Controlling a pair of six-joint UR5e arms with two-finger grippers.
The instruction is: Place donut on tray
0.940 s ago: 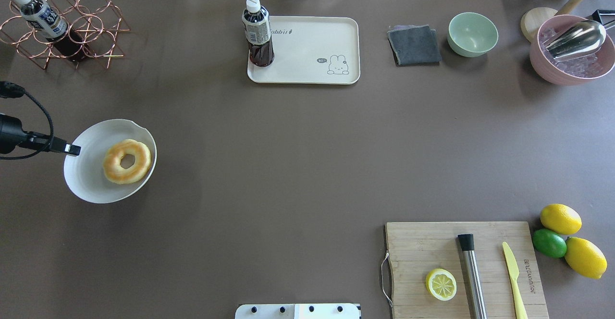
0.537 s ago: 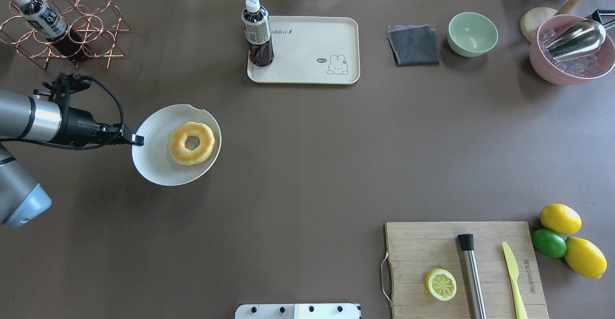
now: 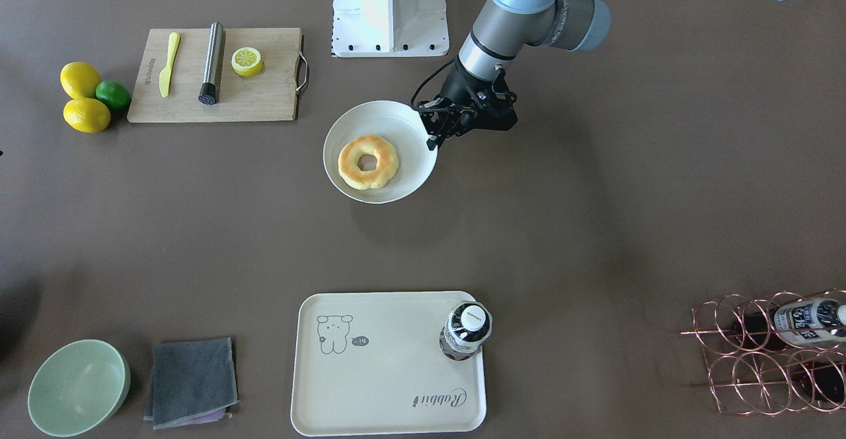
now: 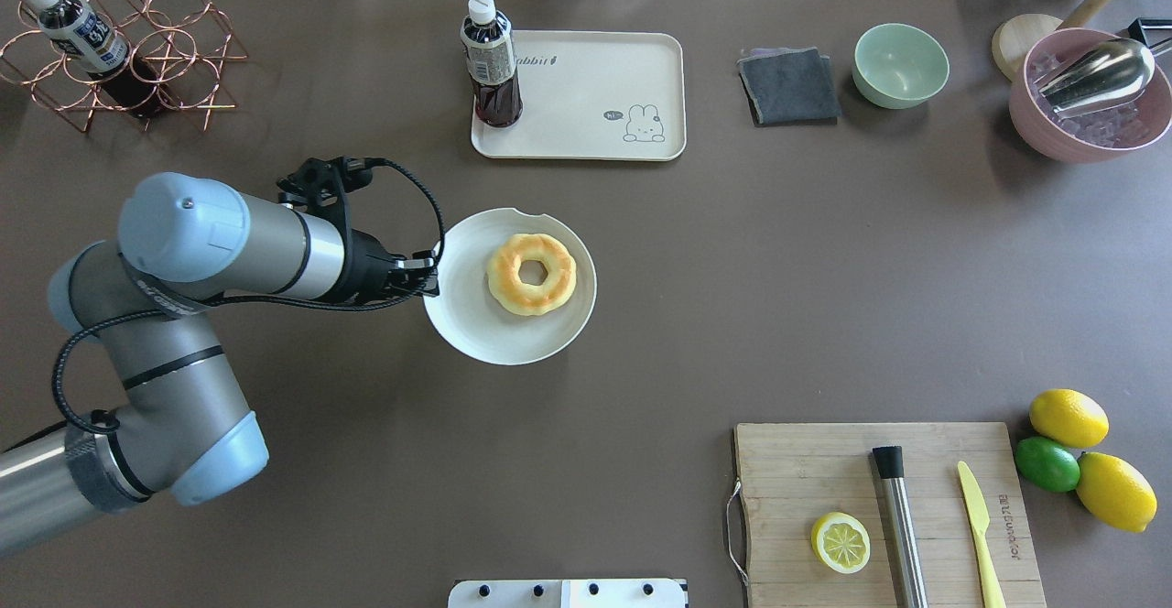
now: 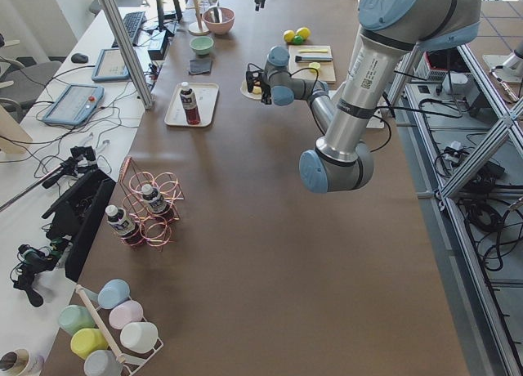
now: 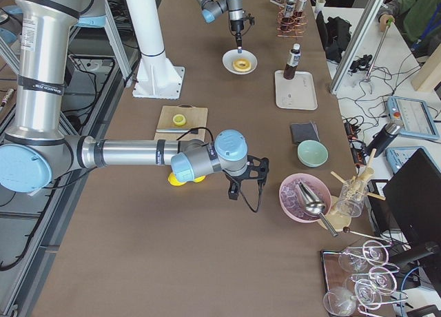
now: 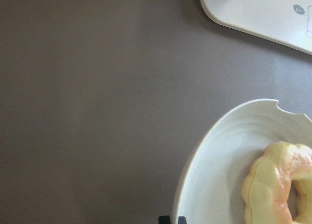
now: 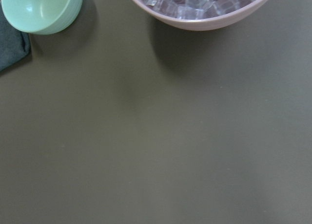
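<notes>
Plate (image 4: 476,326), donut (image 4: 532,274) moved toward tray (image 4: 586,95), left tool (image 4: 430,287) gripping rim, forearm (image 4: 275,249) level

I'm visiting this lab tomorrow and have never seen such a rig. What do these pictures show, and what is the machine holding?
It is a two-armed robot at a brown table, photographed at one moment by several cameras: above and behind it, across the table, at each table end, and on each wrist. The left gripper pinches the rim of a white plate that carries the donut. The tray, with a bottle standing on one corner, lies farther across the table. Elsewhere are a cutting board, a green bowl and a pink bowl of ice. The right gripper hangs near that ice bowl, wide open.
</notes>
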